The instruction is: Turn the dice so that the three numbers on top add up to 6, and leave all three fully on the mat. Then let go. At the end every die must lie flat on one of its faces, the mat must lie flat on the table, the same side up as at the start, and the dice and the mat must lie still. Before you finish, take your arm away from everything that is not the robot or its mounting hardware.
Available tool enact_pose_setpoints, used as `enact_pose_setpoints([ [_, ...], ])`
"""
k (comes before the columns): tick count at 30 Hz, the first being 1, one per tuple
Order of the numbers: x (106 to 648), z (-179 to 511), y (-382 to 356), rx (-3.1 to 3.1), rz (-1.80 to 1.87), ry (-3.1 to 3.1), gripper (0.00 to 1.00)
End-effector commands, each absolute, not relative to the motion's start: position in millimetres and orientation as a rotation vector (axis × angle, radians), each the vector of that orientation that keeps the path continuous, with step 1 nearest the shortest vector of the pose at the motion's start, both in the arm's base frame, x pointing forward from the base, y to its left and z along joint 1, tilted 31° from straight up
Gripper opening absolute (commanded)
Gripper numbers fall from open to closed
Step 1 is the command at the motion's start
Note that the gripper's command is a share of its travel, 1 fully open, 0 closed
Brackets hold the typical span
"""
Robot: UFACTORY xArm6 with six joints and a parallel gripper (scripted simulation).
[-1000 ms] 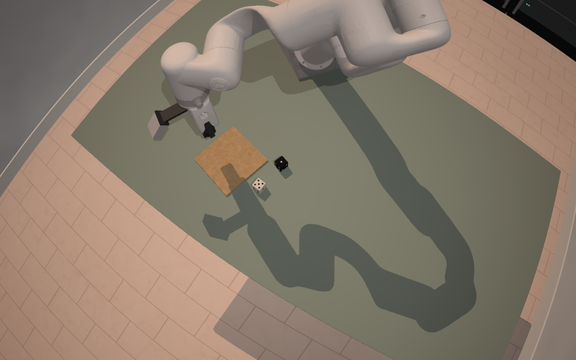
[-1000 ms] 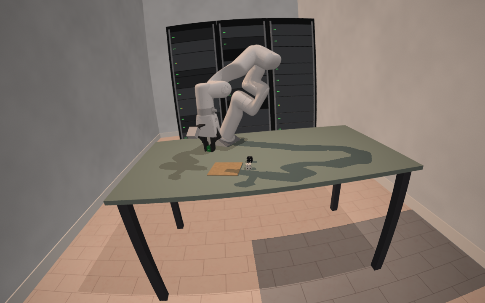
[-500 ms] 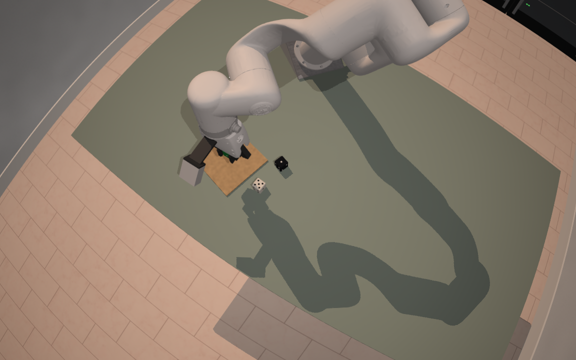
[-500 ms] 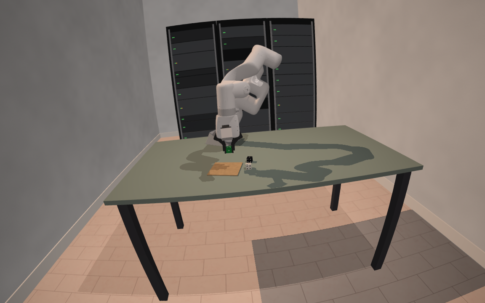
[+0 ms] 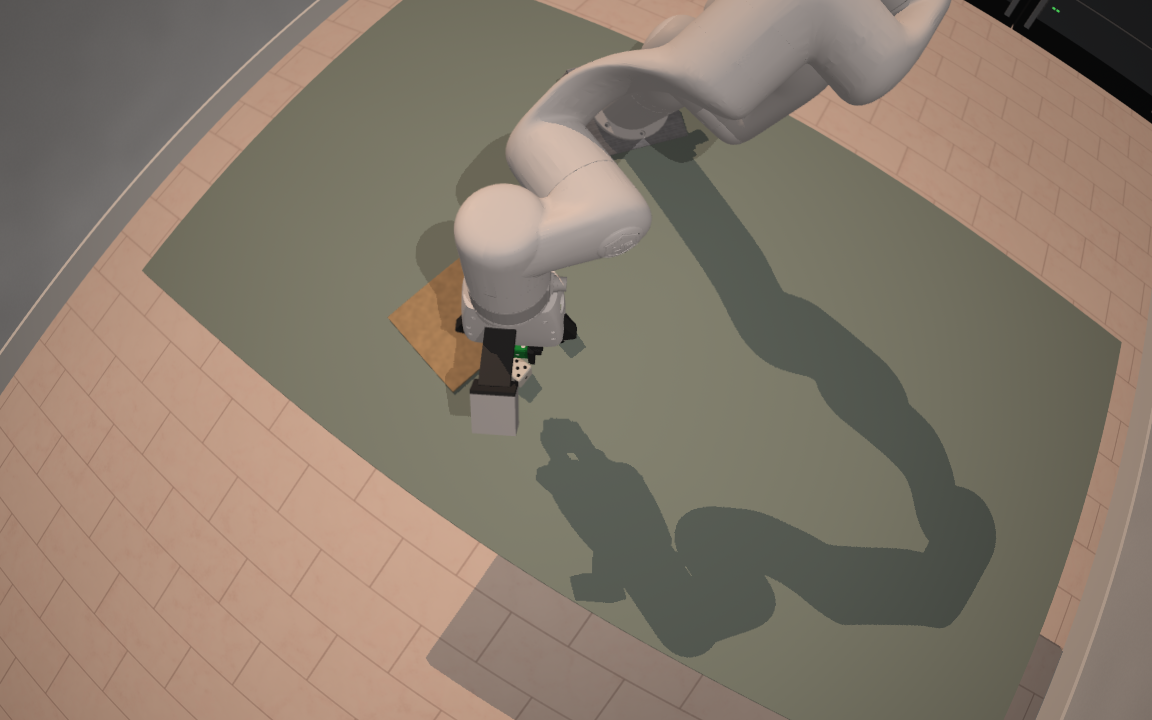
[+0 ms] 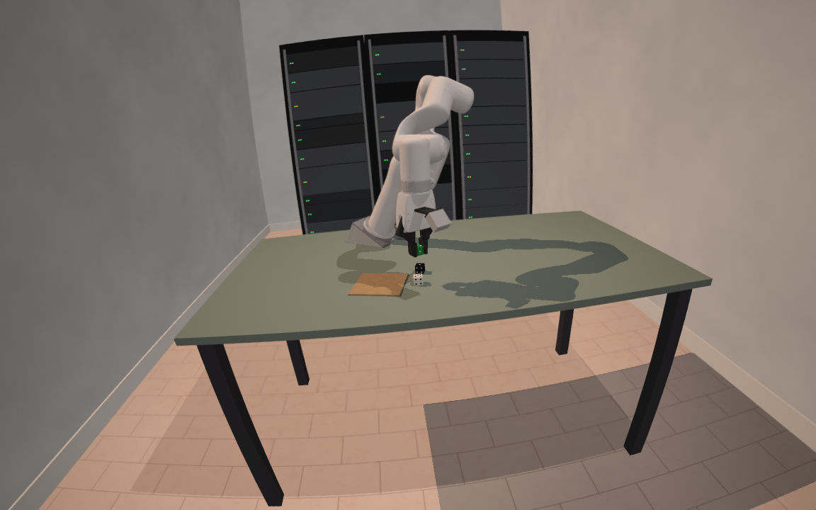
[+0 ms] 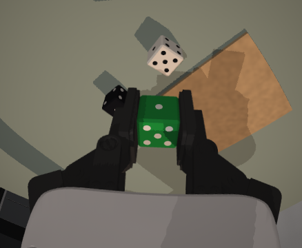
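My gripper (image 6: pixel 419 252) (image 7: pixel 158 105) is shut on the green die (image 5: pixel 521 351) (image 6: pixel 420 248) (image 7: pixel 158 120), held above the table. The wrist view shows its one-pip face and, nearer the palm, its five-pip face. The white die (image 5: pixel 520 368) (image 6: pixel 418 279) (image 7: pixel 165 61) lies on the table beside the mat with five on top. The black die (image 6: pixel 420 268) (image 7: pixel 113 98) lies on the table off the mat, partly behind a finger in the wrist view; its top number is unclear. The orange-brown mat (image 5: pixel 423 331) (image 6: pixel 379 285) (image 7: pixel 268 89) lies flat with no die on it; the arm hides part in the top view.
The green table (image 5: pixel 294 268) (image 6: pixel 271 291) carries the arm's base behind the dice. The arm and gripper hang over the mat's side and the dice in the top view. Black server racks (image 6: pixel 335 133) stand behind the table.
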State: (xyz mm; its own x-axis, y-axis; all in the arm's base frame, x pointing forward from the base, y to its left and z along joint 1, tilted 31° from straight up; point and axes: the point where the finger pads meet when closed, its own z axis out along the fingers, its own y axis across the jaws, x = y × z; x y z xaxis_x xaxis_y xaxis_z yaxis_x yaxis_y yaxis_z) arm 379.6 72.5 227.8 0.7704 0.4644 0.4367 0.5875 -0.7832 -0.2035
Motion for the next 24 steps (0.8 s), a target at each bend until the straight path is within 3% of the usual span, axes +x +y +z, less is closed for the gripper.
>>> enact_pose_setpoints([
  [1, 373, 243, 101, -2.572, -0.593, -1.039, 0.21],
  [10, 359, 260, 137, -2.454, -0.671, -1.331, 0.21],
  [24, 358, 259, 136, -2.318, -0.892, -1.254, 0.21],
])
